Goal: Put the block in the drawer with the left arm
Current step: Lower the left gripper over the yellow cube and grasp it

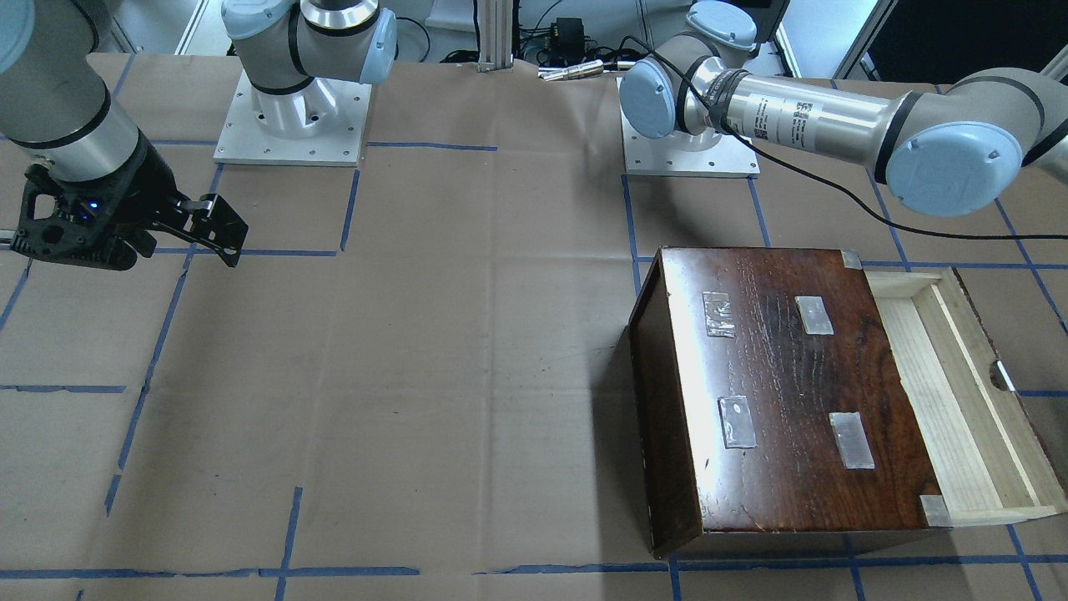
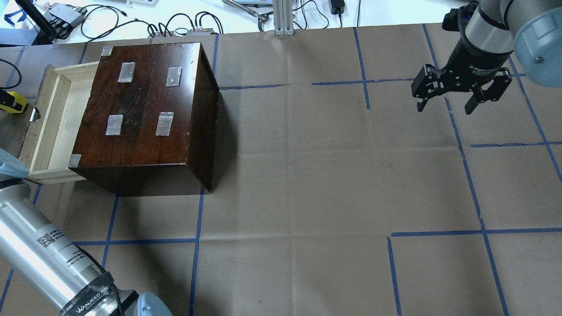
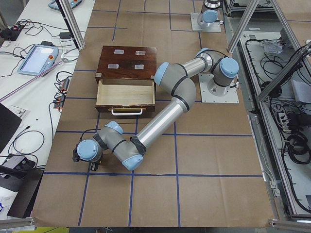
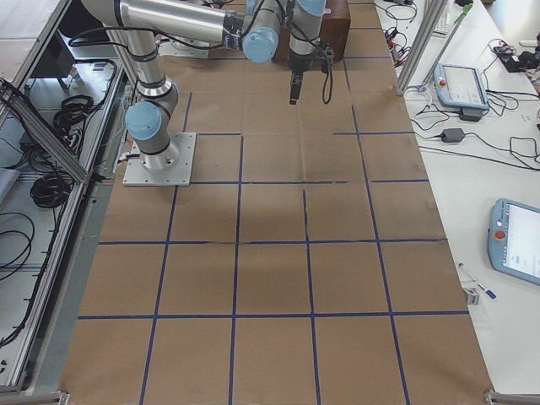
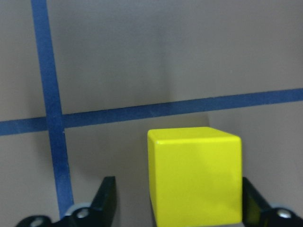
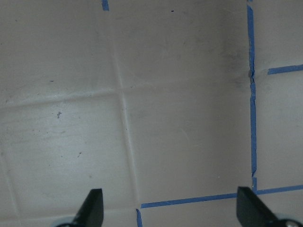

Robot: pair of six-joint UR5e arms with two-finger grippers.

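Note:
The yellow block (image 5: 194, 177) stands on the brown paper near a blue tape cross, seen in the left wrist view and at the left edge of the top view. My left gripper (image 5: 180, 205) is open and straddles it: the left finger stands apart from the block and the right finger is close against its side. The left arm (image 3: 160, 121) reaches past the drawer's front towards the table's left end, where the gripper (image 3: 92, 164) is down low. The drawer (image 2: 52, 118) is pulled out of the dark-brown box (image 2: 145, 109) and is empty. My right gripper (image 2: 445, 108) is open and empty above bare paper.
The box's top carries several clear tape patches (image 2: 114, 125). The drawer's dark front has a metal handle (image 3: 127, 111). Blue tape lines (image 2: 439, 232) grid the paper. Cables and devices (image 2: 175, 26) lie beyond the far edge. The arm bases (image 1: 292, 117) are bolted at the robot's side.

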